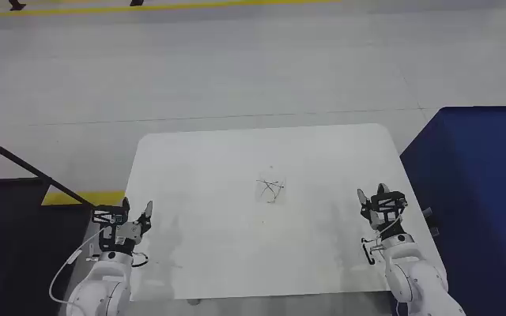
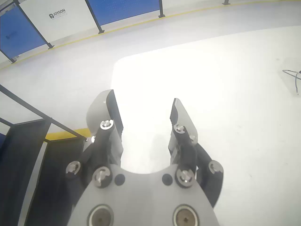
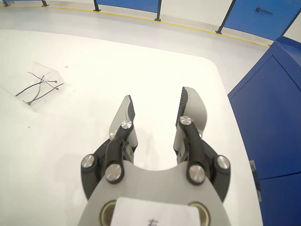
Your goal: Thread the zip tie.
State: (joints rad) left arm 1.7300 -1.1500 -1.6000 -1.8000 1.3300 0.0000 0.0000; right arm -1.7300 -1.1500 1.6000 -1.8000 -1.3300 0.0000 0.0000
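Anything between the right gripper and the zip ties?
Nothing visible. The right gripper, open, has only table surface between it and the zip ties, which lie on a clear tray mid-table.

thin dark zip ties (image 1: 270, 189) lie loosely crossed in a clear tray (image 3: 48, 69) at the middle of the table (image 1: 198, 237).
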